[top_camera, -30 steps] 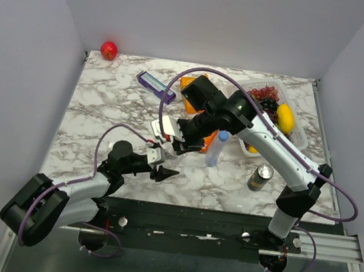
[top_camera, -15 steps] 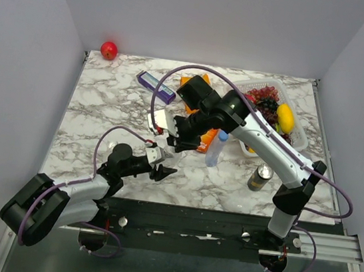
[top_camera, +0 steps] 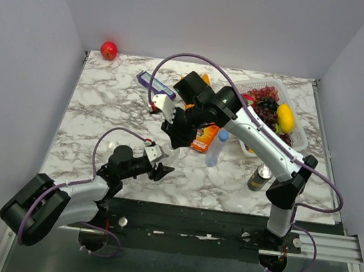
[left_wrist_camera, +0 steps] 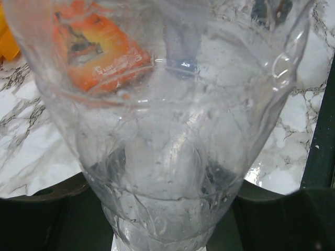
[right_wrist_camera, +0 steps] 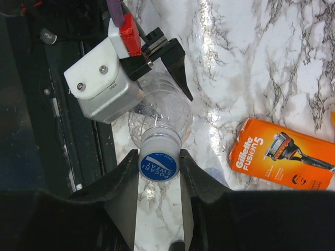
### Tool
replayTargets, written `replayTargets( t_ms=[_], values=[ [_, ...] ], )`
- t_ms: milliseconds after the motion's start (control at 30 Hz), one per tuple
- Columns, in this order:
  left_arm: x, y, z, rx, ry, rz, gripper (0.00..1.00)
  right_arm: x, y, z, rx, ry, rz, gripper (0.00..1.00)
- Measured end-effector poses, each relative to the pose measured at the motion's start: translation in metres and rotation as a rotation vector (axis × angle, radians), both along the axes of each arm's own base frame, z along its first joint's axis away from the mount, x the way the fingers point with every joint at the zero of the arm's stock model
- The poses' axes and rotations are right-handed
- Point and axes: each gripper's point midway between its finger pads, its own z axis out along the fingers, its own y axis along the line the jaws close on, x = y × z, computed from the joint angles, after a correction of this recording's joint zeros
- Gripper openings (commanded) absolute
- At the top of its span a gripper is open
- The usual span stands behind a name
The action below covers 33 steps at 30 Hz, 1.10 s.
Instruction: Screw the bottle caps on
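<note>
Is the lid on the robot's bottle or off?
On. The cap sits atop the neck of the bottle, pinched by the right gripper. How tightly screwed, cannot tell.

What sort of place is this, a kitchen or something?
Probably a robot test booth: marble-print table walled in plain grey, two arms bolted at its edge, scattered props like a fruit basket and razor box.

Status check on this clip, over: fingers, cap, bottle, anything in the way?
Left fingers shut on the bottle. Right fingers shut on the blue cap, which sits on the bottle's neck. Razor pack lies beside, not in the way.
</note>
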Motion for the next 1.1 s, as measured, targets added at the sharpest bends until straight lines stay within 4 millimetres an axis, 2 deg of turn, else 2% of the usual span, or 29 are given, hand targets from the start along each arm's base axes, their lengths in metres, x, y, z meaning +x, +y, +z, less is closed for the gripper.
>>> replayTargets(
  t_ms=[233, 367, 500, 567, 633, 733, 867, 967, 1100],
  values=[
    [0.003, -0.001, -0.002, 0.001, 0.022, 0.005, 0.00, 0.006, -0.002, -0.001, -0.019, -0.016, -0.037, 0.51],
    [0.010, -0.002, 0.005, -0.022, 0.017, 0.020, 0.00, 0.007, -0.010, -0.004, -0.060, -0.021, -0.053, 0.61],
    [0.014, -0.003, 0.010, -0.034, 0.012, 0.023, 0.00, 0.011, -0.011, 0.004, -0.057, -0.043, -0.064, 0.70],
    [0.014, -0.004, 0.011, -0.036, 0.014, 0.022, 0.00, 0.011, -0.010, 0.008, -0.046, -0.051, -0.064, 0.88],
    [0.014, -0.004, 0.010, -0.035, 0.019, 0.021, 0.00, 0.011, -0.011, 0.009, -0.048, -0.054, -0.063, 0.99],
    [0.012, -0.004, 0.010, -0.041, 0.027, 0.007, 0.00, 0.011, -0.022, 0.003, -0.080, -0.074, -0.050, 1.00],
    [0.007, -0.009, 0.014, -0.056, 0.041, -0.035, 0.00, 0.002, -0.048, -0.001, -0.117, -0.109, -0.013, 1.00],
    [0.002, -0.014, 0.021, -0.063, 0.047, -0.078, 0.00, 0.000, -0.054, 0.014, -0.058, -0.183, 0.027, 1.00],
    [-0.002, -0.019, 0.032, -0.070, 0.049, -0.123, 0.00, -0.005, -0.042, 0.042, 0.086, -0.264, 0.126, 1.00]
  ],
)
